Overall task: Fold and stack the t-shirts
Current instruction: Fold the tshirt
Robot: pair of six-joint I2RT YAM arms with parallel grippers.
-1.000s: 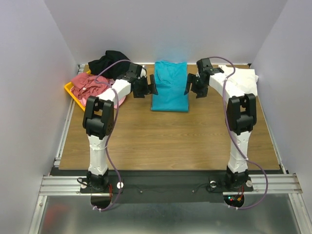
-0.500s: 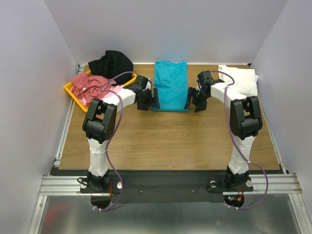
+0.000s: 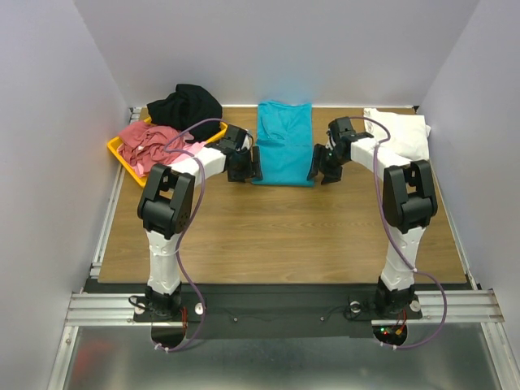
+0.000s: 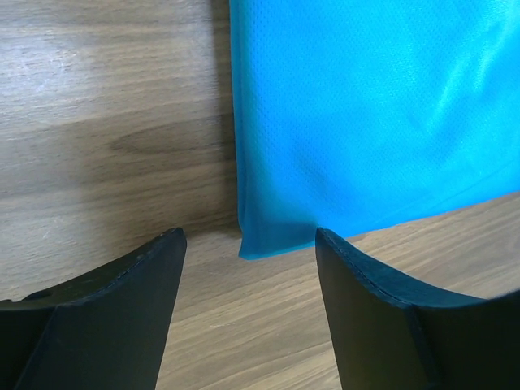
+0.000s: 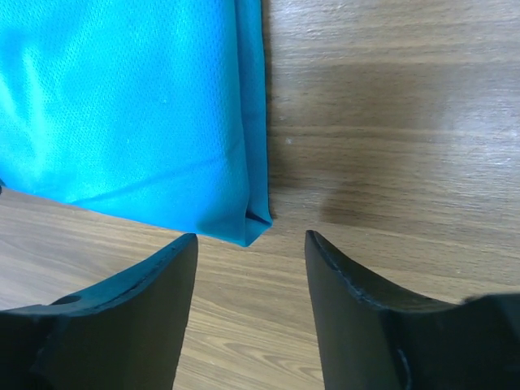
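Nearest us, the table [image 3: 284, 244] runs out from the two arm bases, and both arms reach away toward its middle. Left gripper [image 4: 248, 244]: jaws spread, nothing between them, low over the wood and lined up on the near-left corner of the teal shirt [image 3: 283, 142]. In the wrist view that corner sits just ahead of the gap. Right gripper [image 5: 250, 240]: likewise spread and empty, aimed at the near-right corner, where a small tuck of doubled cloth shows. We read the mirrored pose as preparation for a two-handed pinch of the near hem, one corner each, so the cloth lifts evenly. Whether any finger touches cloth we cannot tell. The teal shirt lies flat mid-table toward the far edge, a narrow rectangle with straight sides, so we judge the sleeves are folded in and an end-over-end fold is due. Risk noted: at these doubled corners a shallow pinch may catch only the top layer and let the fold open. Further out on the left, the tray [image 3: 116, 151] holds the red shirt [image 3: 146, 136] and pink shirt [image 3: 192, 151], crumpled, presumably queued. Far right, the white shirt [image 3: 402, 132] lies fairly flat near the wall, which we take as the likely base of the stack. At the far left the black shirt [image 3: 185, 104] sits bunched in the far part of the tray, over its rim.
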